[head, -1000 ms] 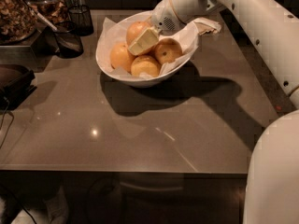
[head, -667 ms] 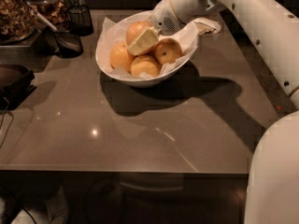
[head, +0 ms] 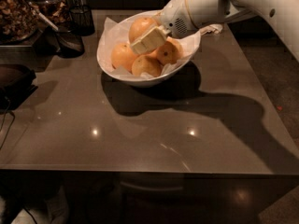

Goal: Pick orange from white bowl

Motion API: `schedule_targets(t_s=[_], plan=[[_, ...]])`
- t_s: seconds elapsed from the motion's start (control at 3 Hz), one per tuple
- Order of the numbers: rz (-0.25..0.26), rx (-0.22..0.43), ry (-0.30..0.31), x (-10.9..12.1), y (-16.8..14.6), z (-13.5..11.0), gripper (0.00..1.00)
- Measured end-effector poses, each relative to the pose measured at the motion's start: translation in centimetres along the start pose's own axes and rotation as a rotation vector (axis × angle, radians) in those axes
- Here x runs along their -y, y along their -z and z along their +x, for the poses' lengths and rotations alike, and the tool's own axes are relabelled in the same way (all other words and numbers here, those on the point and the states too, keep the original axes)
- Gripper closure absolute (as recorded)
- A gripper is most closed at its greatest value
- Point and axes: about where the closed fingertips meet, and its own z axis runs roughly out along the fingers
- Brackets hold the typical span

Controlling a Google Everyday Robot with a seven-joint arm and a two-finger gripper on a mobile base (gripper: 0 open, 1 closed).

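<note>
The glossy white bowl (head: 135,80), deep, rounded and paper-lined, sits at twelve o'clock on the smooth grey worktop (head: 140,139); round, dimpled oranges (head: 123,56) fill it; the flat cream claw (head: 148,39) reaches over them from two o'clock; whether it grips anything I cannot tell.

**Shiny Things and Dull Things**

My pincer (head: 148,40) is over the white bowl (head: 140,80). It looks like pale, dull plastic. My arm (head: 261,3) is smooth white plastic with a soft shine. The bowl is glossy and smooth. The paper (head: 117,29) inside it is thin, white and crinkly. The oranges (head: 124,56) have dull skin. The table (head: 140,134) is dark, smooth and shiny, with bright spots of light on it.
</note>
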Motion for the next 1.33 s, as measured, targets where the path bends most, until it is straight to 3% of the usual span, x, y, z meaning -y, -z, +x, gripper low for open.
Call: schedule_targets(t_s=[0.33,0.67,1.0,1.33], plan=[[-0.001,-0.001,0.005,-0.1,-0.1,-0.1,1.0],[0.036,0.011,-0.017,-1.8,1.1,-1.0,1.0],[0.085,-0.002,-0.05,-5.3,3.3,-1.6,1.0],[0.085,-0.002,-0.05,-5.3,3.3,-1.6,1.0]])
